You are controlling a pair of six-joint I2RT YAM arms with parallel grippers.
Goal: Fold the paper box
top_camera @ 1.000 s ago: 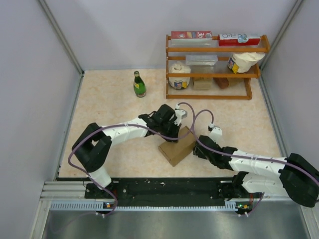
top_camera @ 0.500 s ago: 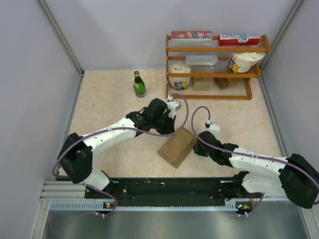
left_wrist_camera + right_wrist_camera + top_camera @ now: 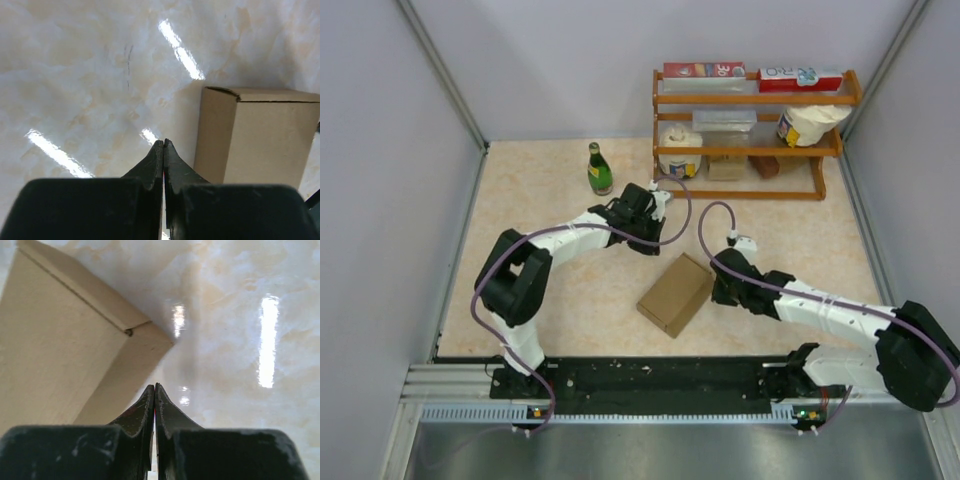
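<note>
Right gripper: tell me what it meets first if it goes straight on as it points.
Probably the paper box: the right gripper, shut, points at its near corner. It may slip past onto the table; depth is unclear.

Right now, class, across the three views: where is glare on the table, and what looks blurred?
Left wrist view: glare streaks on the table, left claw soft, paper box sharp. Right wrist view: one glare strip right of the paper box, right claw soft. Top external view: even light, no strong glare.
</note>
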